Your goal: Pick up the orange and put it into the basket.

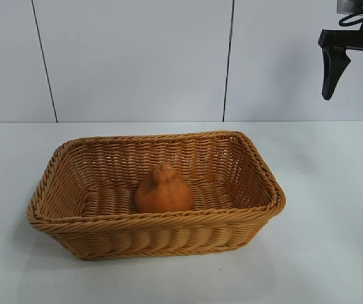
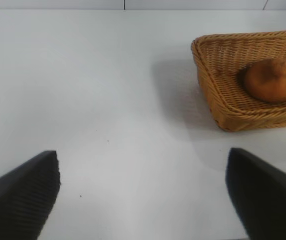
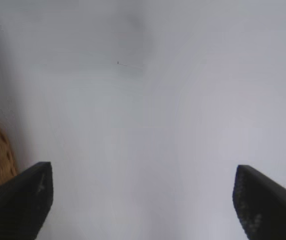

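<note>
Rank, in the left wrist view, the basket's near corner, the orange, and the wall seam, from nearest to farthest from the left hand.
Seen from the open left hand:
1. The near corner of the basket, resting on the table.
2. The orange, sitting inside the basket, beyond that corner.
3. The wall seam, at the table's far edge, well behind both.

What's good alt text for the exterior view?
An orange sits inside a tan wicker basket on a white table. The right gripper hangs open and empty at the upper right, clear of the basket.
</note>
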Motion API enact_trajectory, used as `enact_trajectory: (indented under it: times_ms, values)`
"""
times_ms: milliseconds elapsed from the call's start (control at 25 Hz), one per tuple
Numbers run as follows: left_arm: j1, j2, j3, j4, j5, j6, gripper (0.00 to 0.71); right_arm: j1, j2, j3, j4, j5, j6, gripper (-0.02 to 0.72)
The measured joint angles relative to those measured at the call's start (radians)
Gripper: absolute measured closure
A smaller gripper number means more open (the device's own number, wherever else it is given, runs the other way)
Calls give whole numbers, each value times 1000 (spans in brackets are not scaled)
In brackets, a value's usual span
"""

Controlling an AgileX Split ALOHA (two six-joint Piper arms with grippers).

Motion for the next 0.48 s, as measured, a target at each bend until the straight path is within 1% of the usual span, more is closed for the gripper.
enact_trajectory:
  times_ms: [80, 120, 320, 360, 400, 480]
  values:
    - [0, 0, 0, 0, 0, 0, 65, 0, -96, 117, 4, 1, -9, 29]
    - [0, 0, 0, 0, 0, 0, 65, 0, -96, 117, 4, 1, -9, 29]
    - [0, 0, 0, 0, 0, 0, 65, 0, -354, 391, 10, 5, -21, 29]
    - [0, 0, 0, 0, 0, 0, 65, 0, -411, 452, 10, 6, -22, 29]
    - [0, 0, 0, 0, 0, 0, 65, 0, -517, 572, 10, 8, -22, 29]
    - [0, 0, 0, 0, 0, 0, 65, 0, -629, 678, 10, 0, -23, 29]
